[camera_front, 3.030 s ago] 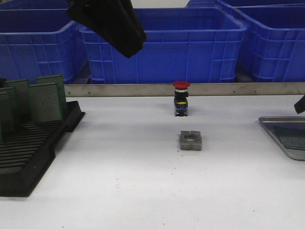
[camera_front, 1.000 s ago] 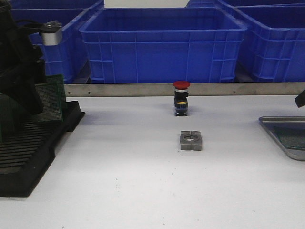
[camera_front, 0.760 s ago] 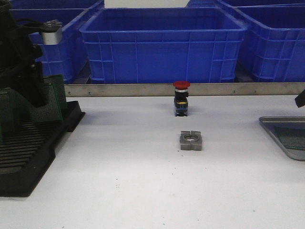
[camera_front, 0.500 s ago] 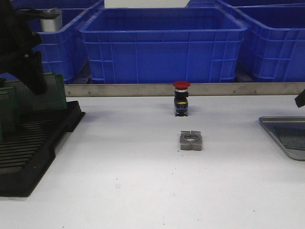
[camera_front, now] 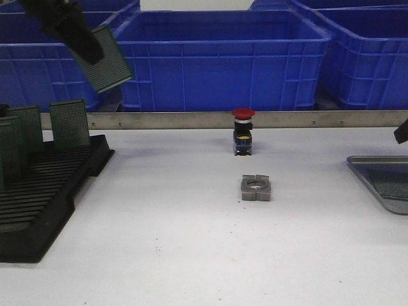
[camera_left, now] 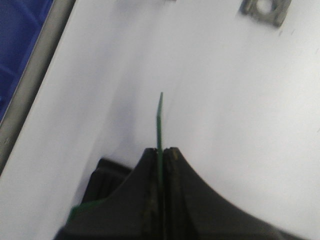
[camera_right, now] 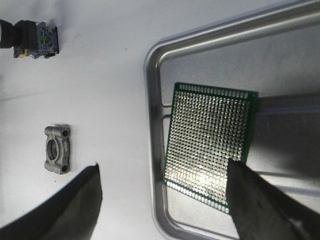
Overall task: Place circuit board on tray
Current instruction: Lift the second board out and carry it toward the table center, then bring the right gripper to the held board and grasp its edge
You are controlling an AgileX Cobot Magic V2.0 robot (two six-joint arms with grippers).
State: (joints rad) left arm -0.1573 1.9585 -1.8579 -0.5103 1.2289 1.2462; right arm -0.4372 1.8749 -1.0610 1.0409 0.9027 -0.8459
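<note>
My left gripper [camera_front: 81,43] is shut on a green perforated circuit board [camera_front: 106,60], held tilted high above the black slotted rack [camera_front: 44,191]. In the left wrist view the board [camera_left: 160,117] shows edge-on, pinched between the closed fingers of the left gripper [camera_left: 161,150]. The silver-grey tray [camera_front: 380,185] lies at the table's right edge. In the right wrist view another green board [camera_right: 210,145] lies flat inside the tray [camera_right: 152,100]. My right gripper [camera_right: 164,167] hovers open and empty above the tray's corner.
Several green boards [camera_front: 69,124] stand upright in the rack. A red-topped push button [camera_front: 243,132] and a grey metal block [camera_front: 255,188] sit mid-table. Big blue crates [camera_front: 217,57] line the back behind a metal rail.
My left gripper has closed on one board in the rack and lifted it up and rightward, clear of the rack. The right arm has stayed still.
</note>
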